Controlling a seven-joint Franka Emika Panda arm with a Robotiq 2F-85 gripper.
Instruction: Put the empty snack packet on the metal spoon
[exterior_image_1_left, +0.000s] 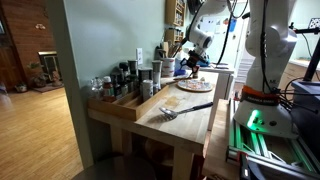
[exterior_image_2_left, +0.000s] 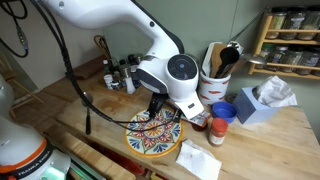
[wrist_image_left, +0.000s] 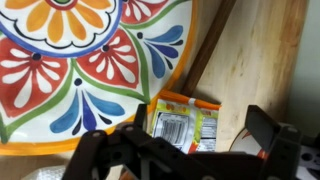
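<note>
The empty snack packet (wrist_image_left: 185, 122) is a mainly yellow packet with orange edges. It lies flat on the wooden table just beside the rim of a colourful painted plate (wrist_image_left: 80, 60). My gripper (wrist_image_left: 200, 138) is open just above it, with one dark finger on each side of the packet and not touching it. In both exterior views the gripper (exterior_image_1_left: 190, 64) (exterior_image_2_left: 186, 112) hangs low at the plate's edge. The metal spoon (exterior_image_1_left: 185, 110), with a silvery head and a dark handle, lies apart from them near the table's front end.
The plate (exterior_image_2_left: 152, 135) lies in the middle of the table (exterior_image_1_left: 200, 125). Bottles and jars (exterior_image_1_left: 125, 82) line one long side. A blue cup (exterior_image_2_left: 222, 111), a tissue box (exterior_image_2_left: 262, 100), a utensil holder (exterior_image_2_left: 214, 72) and white paper (exterior_image_2_left: 198, 160) lie around the gripper.
</note>
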